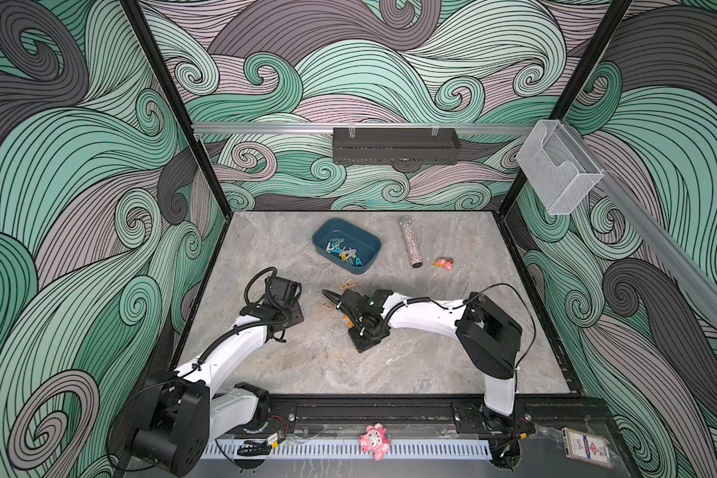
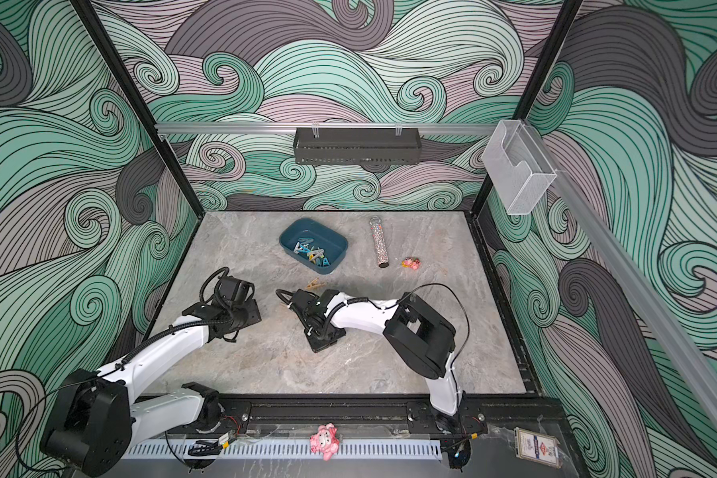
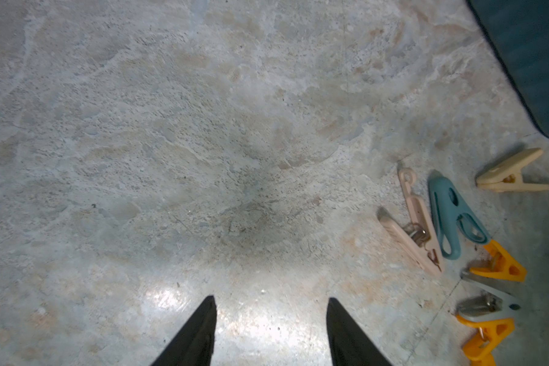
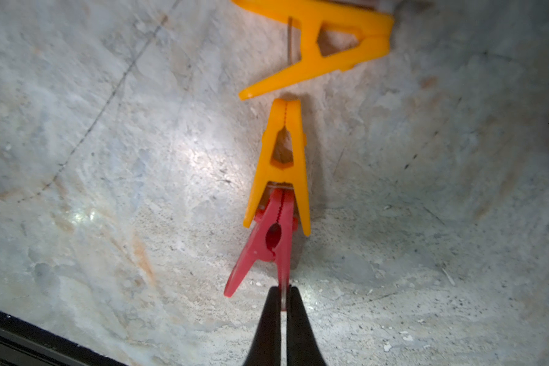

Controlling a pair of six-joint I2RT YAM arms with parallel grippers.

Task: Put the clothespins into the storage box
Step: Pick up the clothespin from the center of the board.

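Only one red pin (image 4: 257, 256) leg is pinched by the right gripper (image 4: 281, 293), left gripper (image 3: 271, 301) spread; lifting could drag the orange pin (image 4: 282, 173).

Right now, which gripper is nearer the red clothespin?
Right. The right gripper is shut on the red clothespin; the left gripper hangs open over bare table, apart from it.

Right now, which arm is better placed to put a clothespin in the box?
Right. The right gripper is shut on a leg of the red clothespin; the left gripper hangs open, empty.
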